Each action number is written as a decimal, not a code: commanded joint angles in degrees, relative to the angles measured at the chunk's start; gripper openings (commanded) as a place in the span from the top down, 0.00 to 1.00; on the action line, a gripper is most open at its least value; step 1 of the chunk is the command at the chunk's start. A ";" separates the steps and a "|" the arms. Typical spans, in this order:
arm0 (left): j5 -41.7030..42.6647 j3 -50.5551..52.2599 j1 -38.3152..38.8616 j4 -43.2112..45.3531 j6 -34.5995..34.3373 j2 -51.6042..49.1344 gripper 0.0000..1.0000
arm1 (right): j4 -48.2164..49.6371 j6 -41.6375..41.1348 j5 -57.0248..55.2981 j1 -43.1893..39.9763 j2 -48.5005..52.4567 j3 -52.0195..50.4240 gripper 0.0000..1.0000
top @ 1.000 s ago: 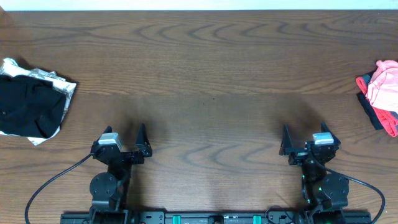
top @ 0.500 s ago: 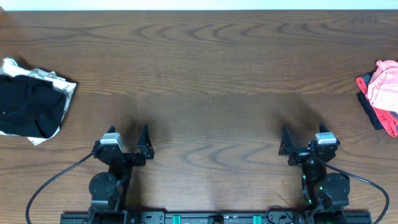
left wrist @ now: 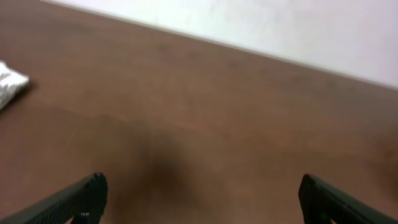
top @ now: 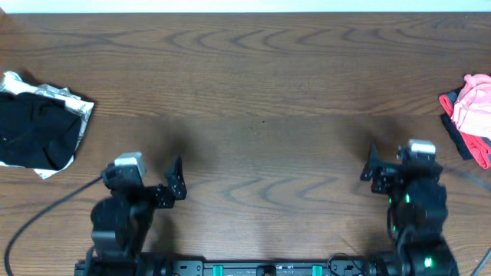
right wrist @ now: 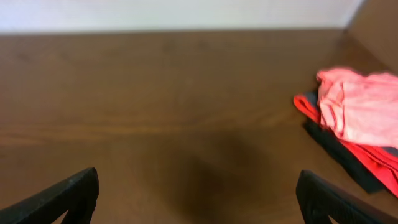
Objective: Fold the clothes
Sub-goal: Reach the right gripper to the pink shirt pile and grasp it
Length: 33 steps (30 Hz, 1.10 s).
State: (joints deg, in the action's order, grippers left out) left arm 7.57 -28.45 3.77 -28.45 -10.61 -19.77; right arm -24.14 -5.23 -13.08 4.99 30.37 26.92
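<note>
The salmon-pink T-shirt (top: 474, 102) lies crumpled at the table's right edge, on top of red and dark cloth. It also shows in the right wrist view (right wrist: 360, 112), far right; no lettering shows. My right gripper (top: 395, 166) is open and empty over bare table, left of the shirt and apart from it; its fingertips (right wrist: 199, 193) frame bare wood. My left gripper (top: 157, 184) is open and empty near the front left, its fingertips (left wrist: 202, 193) also over bare wood.
A black garment on a white one (top: 38, 126) lies bunched at the left edge; a corner of the white cloth (left wrist: 9, 87) shows in the left wrist view. Red and black cloth (top: 465, 144) lies under the pink shirt. Cables run at the front edge.
Both arms have lifted from their rest pose. The left one turned slightly, the right one shifted slightly right and away from the front edge. Both grippers stay open.
</note>
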 commanded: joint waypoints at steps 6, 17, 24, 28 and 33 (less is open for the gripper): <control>0.83 -17.31 -0.15 -16.17 3.08 -22.12 0.02 | -16.00 3.54 7.74 -6.69 29.64 24.06 0.01; 2.32 -22.91 -0.15 -22.14 2.40 -32.39 0.02 | -17.44 1.92 -8.09 -13.97 47.45 37.73 0.01; 2.32 -22.91 -0.15 -22.27 2.40 -32.37 0.02 | -6.43 4.33 3.80 -30.95 54.97 37.94 0.07; 2.32 -22.91 -0.15 -22.27 2.40 -32.50 0.02 | -1.51 4.50 4.33 -35.26 59.30 37.94 0.20; 2.32 -22.91 -0.15 -22.29 2.40 -32.61 0.02 | 4.83 4.50 4.35 -37.11 64.37 37.94 0.29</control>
State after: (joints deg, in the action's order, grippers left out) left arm 9.10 -49.95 3.77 -50.63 -8.75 -52.14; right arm -20.88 -1.19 -9.96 -31.38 92.47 63.79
